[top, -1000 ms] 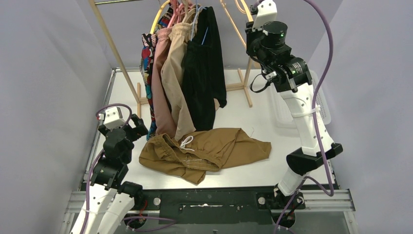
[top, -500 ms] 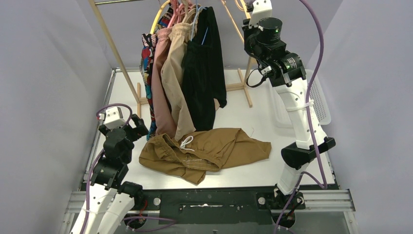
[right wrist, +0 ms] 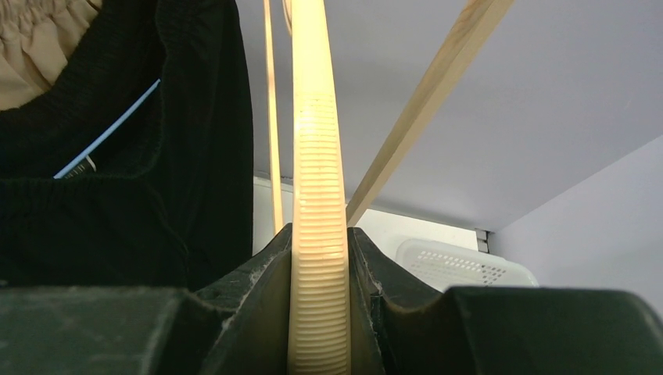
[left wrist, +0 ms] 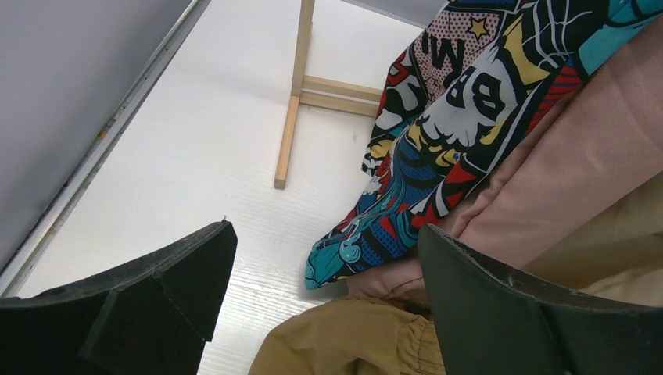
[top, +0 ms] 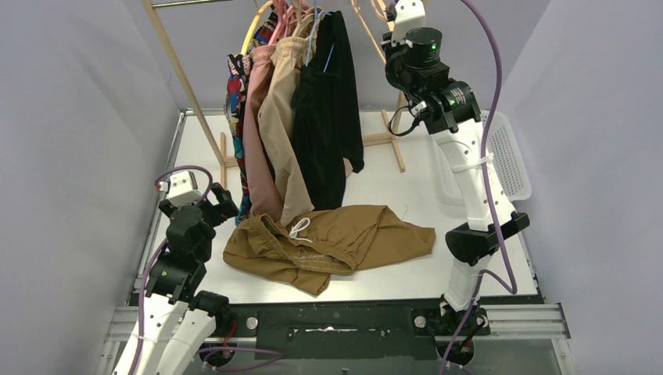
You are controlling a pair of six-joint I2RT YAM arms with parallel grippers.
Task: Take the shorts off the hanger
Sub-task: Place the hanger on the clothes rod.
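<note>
The right gripper [right wrist: 319,258] is closed on the cream ribbed plastic hanger [right wrist: 317,117], high up, just beside the hanging black fabric shorts [top: 328,117]. Beige shorts [top: 281,117], dusty pink shorts [top: 256,141] and comic-print shorts [left wrist: 453,117] hang next to them. The mustard-brown shorts [top: 336,242] lie crumpled on the white table [top: 422,180]. The left gripper [left wrist: 324,258] stands wide open and empty, low near them.

Soft, even light; faint shadows — black shorts [top: 328,117] lose detail.

I see a white counter [top: 414,195] carrying a wooden rack [left wrist: 286,133]. Right of the rack, a white slotted basket [top: 512,156] sits beside a grey wall [top: 594,156].
</note>
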